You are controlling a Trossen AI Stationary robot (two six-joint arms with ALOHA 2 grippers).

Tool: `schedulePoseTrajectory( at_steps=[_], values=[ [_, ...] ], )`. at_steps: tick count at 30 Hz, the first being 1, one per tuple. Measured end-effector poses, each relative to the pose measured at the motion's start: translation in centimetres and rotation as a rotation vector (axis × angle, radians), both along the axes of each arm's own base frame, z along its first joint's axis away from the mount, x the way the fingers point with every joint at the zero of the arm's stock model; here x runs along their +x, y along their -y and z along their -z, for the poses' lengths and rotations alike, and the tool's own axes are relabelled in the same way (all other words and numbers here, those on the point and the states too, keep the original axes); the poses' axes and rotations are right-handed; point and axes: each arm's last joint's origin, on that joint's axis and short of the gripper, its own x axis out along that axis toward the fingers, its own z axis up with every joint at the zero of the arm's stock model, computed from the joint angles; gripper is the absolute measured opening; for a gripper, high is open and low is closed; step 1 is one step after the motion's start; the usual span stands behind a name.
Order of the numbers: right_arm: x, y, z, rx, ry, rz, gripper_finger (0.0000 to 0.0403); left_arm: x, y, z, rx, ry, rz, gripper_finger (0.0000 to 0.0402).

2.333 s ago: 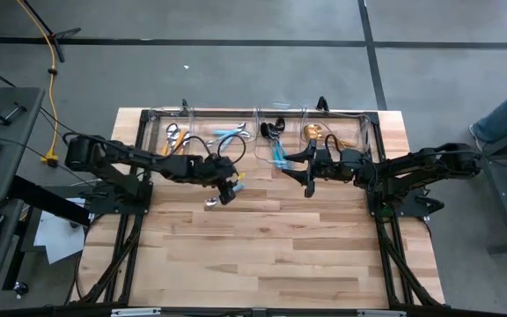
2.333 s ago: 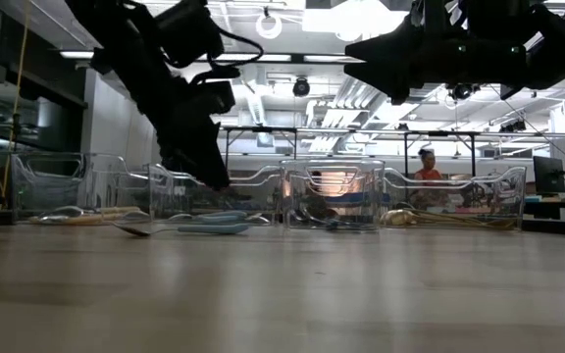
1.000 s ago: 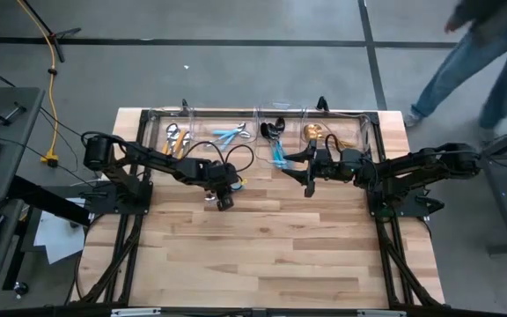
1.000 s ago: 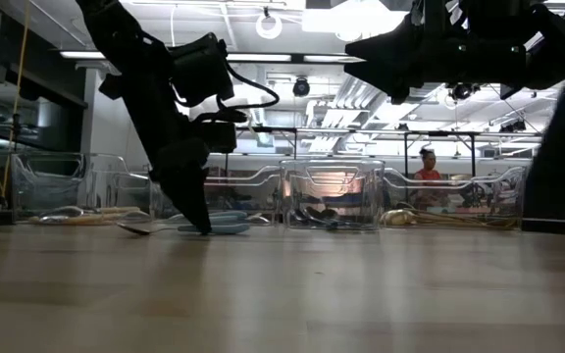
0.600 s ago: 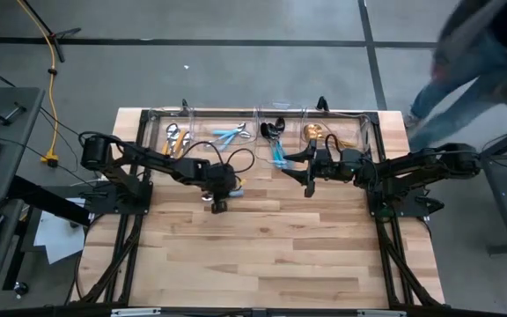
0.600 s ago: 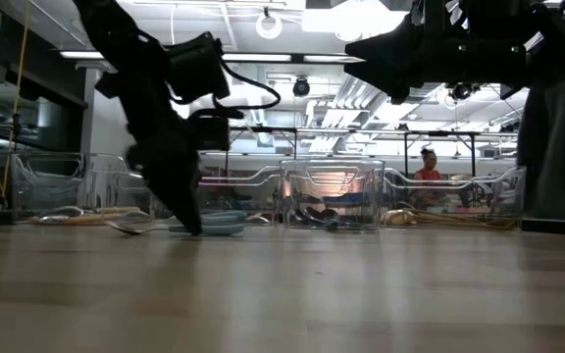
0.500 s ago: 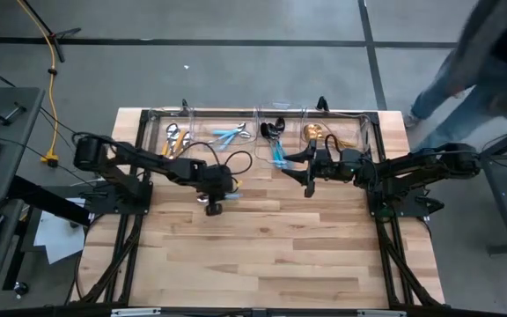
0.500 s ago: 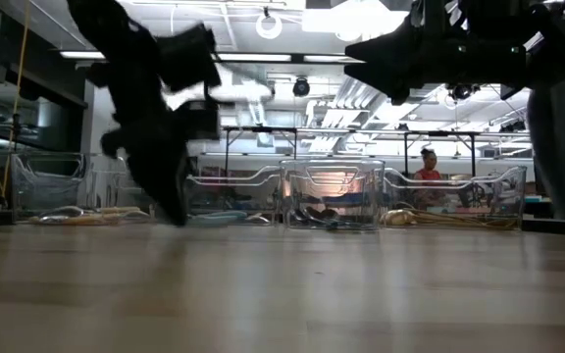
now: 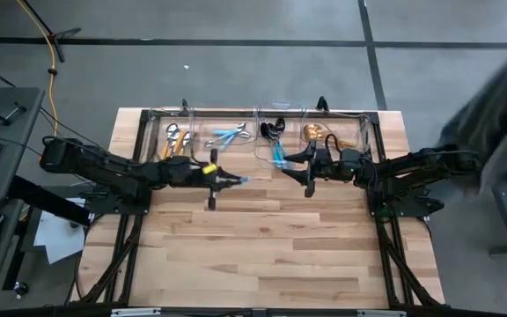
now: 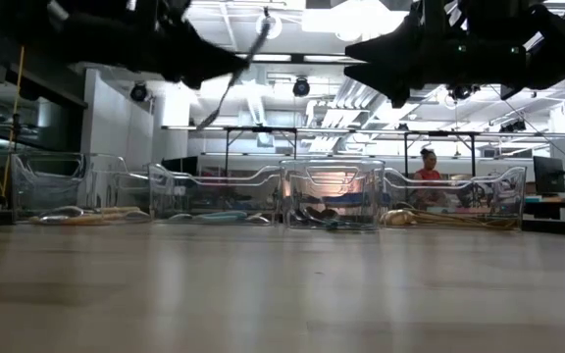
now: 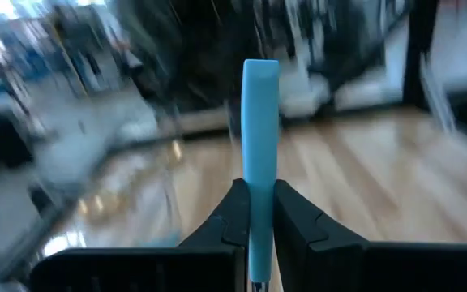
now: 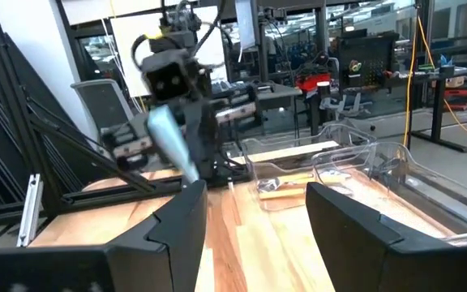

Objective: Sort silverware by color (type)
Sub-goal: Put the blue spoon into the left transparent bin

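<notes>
Light-blue-handled utensil (image 11: pixel 259 162) in left tool (image 11: pixel 254 212), handle outward past fingertips.

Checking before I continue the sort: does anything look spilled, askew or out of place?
Nothing spilled. The left pincer holds a light-blue-handled utensil above the table; other silverware lies in the clear bins.

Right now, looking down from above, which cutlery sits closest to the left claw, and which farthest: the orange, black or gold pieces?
From the left gripper:
1. Orange-handled pieces, leftmost bin.
2. Black pieces, farther right.
3. Gold pieces, rightmost bin, beside the right gripper.
</notes>
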Motion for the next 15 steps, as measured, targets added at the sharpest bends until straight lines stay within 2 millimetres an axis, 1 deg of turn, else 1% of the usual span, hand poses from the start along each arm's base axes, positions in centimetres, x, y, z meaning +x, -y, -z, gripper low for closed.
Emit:
schedulePoseTrajectory(
  at_steps=[3,7,15],
  values=[
    [0.0,0.0,-0.2,-0.004,0.026,-0.014,0.0197,-0.9,-0.8,0.4,-0.049,0.145,-0.037,0.0014],
    [-0.1,-0.1,-0.5,-0.015,0.053,-0.021,0.0197,-1.7,-1.9,0.9,-0.113,0.240,-0.077,0.0014],
    [0.0,-1.1,-0.7,-0.103,0.072,-0.053,0.0197,-1.5,-3.2,1.7,-0.196,0.273,-0.076,0.0014]
  ],
)
